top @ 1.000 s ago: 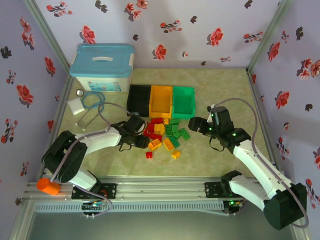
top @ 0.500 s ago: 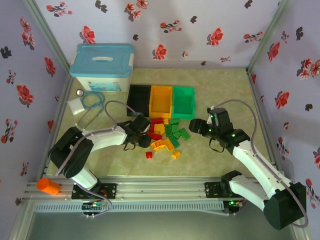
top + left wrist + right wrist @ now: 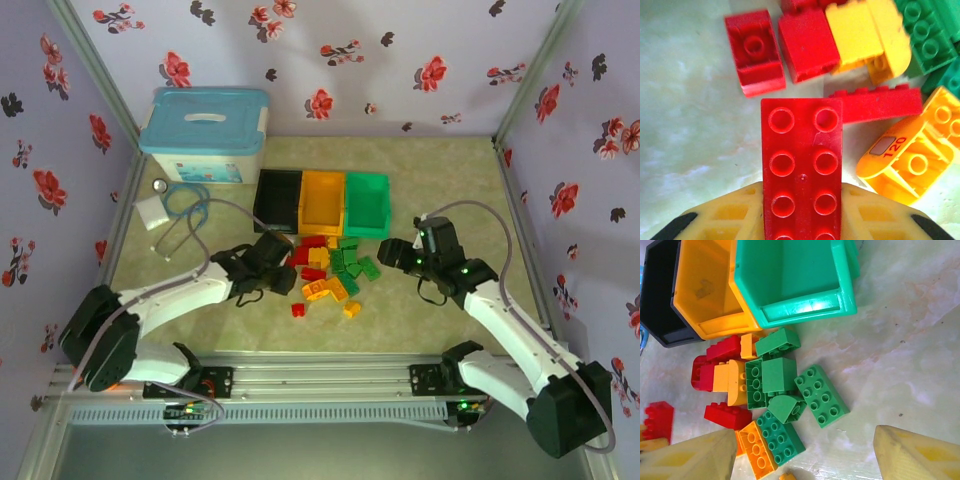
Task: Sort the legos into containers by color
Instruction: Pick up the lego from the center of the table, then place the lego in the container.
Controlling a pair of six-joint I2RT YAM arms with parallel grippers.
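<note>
Legos (image 3: 335, 262) crowd the bins' (image 3: 322, 200) near side — bare table (image 3: 450, 180) lies open to their right.

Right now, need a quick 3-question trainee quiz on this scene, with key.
1. True or false: the left claw holds a red brick.
2. How many bins stand in the row? A two, B three, C four.
3. Fill in: on the right claw, the jaws stand ____.

Key: 1 true; 2 B; 3 open.
</note>
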